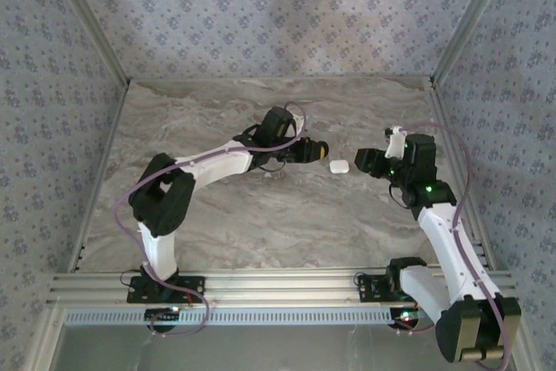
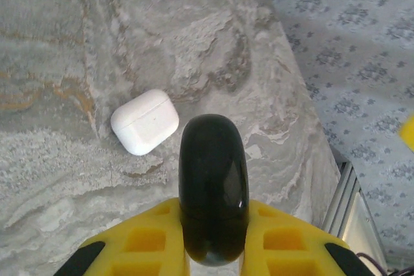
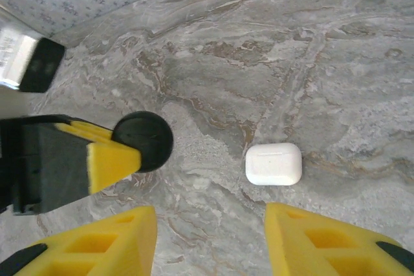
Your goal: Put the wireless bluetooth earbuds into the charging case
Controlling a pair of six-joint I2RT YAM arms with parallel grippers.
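The left gripper (image 1: 313, 150) is clamped on a glossy black pod (image 2: 213, 185), so the right gripper (image 3: 208, 224), fingers apart, should centre squarely over the closed white charging case (image 3: 273, 164), right of frame centre.

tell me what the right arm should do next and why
Probably ease the right gripper forward and down to straddle the white case. Its fingers are open, the closed case lies just ahead of their gap, and the left gripper is shut on a black rounded object, so it looks occupied.
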